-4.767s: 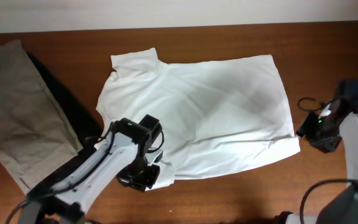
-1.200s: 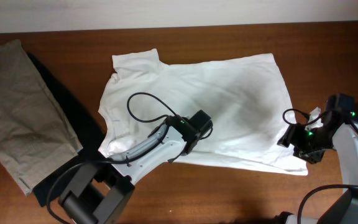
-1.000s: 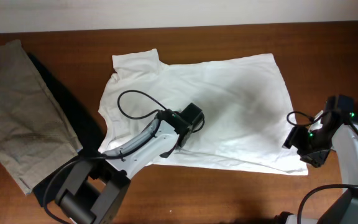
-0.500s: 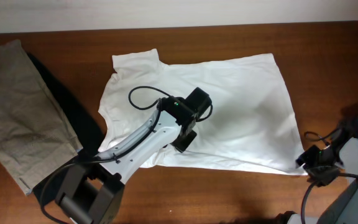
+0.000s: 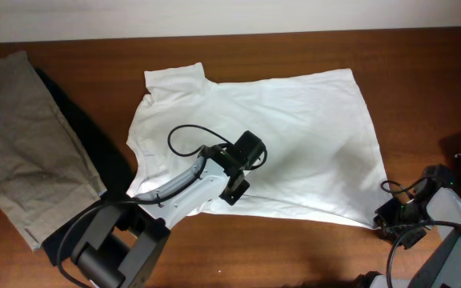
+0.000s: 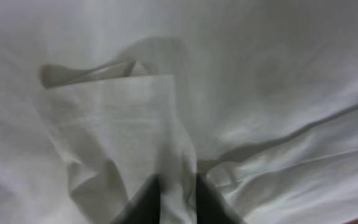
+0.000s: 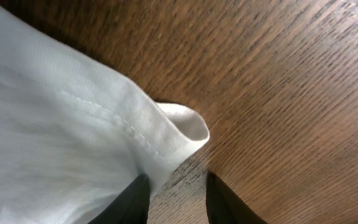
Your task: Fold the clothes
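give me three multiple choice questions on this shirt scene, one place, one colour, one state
1. Where is the khaki garment relative to the white T-shirt, overhead view?
A. left of it
B. on it
C. right of it
2. What colour is the garment peeking out along the khaki one's edge?
A. red
B. black
C. blue
3. What is the left gripper doing?
A. hanging open
B. holding the khaki garment
C. pinching T-shirt fabric
1 A, it lies at the picture's left; 2 B, the black garment shows there; 3 C, white cloth sits between its closed fingers.
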`<act>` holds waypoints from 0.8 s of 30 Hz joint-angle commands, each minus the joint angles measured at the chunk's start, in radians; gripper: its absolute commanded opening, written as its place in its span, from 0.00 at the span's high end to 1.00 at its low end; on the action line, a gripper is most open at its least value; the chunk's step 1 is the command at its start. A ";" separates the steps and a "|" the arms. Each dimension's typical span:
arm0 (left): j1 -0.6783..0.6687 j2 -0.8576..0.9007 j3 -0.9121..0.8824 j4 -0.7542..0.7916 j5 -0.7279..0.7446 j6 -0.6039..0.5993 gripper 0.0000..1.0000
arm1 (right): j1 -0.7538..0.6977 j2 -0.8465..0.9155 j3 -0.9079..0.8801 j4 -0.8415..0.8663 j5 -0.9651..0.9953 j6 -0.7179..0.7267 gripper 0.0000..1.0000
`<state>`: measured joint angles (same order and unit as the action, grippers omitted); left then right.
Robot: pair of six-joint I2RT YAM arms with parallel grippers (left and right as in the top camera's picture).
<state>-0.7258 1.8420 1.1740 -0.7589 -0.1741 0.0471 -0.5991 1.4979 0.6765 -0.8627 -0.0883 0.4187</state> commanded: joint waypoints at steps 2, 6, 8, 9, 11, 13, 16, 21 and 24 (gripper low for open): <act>0.051 -0.004 0.061 -0.099 -0.104 0.016 1.00 | -0.004 0.003 -0.012 0.007 -0.009 0.006 0.66; 0.151 -0.005 0.314 -0.306 -0.164 0.095 1.00 | -0.004 0.003 -0.012 0.008 -0.008 0.006 0.67; 0.164 -0.005 0.348 -0.345 -0.202 0.105 1.00 | -0.004 0.003 -0.012 0.008 -0.008 0.006 0.66; 0.164 -0.005 0.356 -0.362 -0.222 0.106 1.00 | -0.004 0.003 -0.012 0.008 -0.008 0.006 0.67; 0.164 -0.005 0.359 -0.425 -0.229 0.105 1.00 | -0.004 0.003 -0.012 0.007 -0.008 0.006 0.67; 0.170 -0.005 0.359 -0.504 -0.295 0.056 1.00 | -0.004 0.003 -0.012 0.007 -0.007 0.006 0.66; 0.171 -0.029 0.382 -0.643 -0.301 -0.047 1.00 | -0.005 0.003 -0.012 0.008 -0.005 0.006 0.66; 0.171 -0.143 0.427 -0.813 -0.102 -0.116 0.93 | -0.004 0.003 -0.012 0.008 -0.002 0.005 0.66; 0.189 -0.143 0.427 -0.910 -0.102 -0.154 0.88 | -0.004 0.003 -0.011 0.015 0.037 0.005 0.66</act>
<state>-0.5587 1.7065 1.5898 -1.6306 -0.3038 -0.0551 -0.5999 1.4971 0.6765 -0.8589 -0.0906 0.4191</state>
